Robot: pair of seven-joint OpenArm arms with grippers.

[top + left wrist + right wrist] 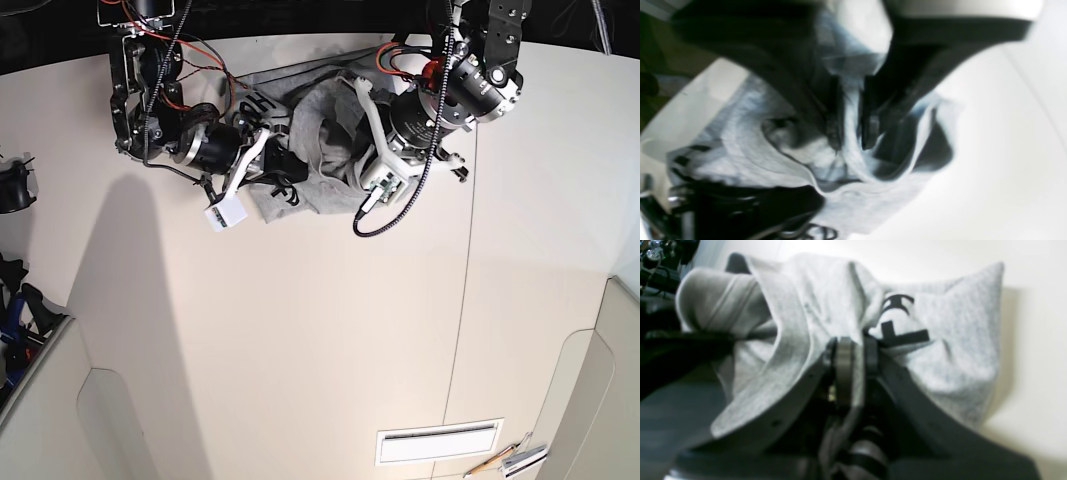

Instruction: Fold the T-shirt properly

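T-shirt [312,150] bunched between both arms, left hand [851,133] and right hand [857,355] each pinching its cloth

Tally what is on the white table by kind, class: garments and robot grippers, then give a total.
Garments: 1, the grey T-shirt, bunched up.
Robot grippers: 2, the left gripper and the right gripper, both clamped on the shirt's cloth.
Total: 3

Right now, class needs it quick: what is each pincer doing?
Left pincer: shut on the T-shirt.
Right pincer: shut on the T-shirt.
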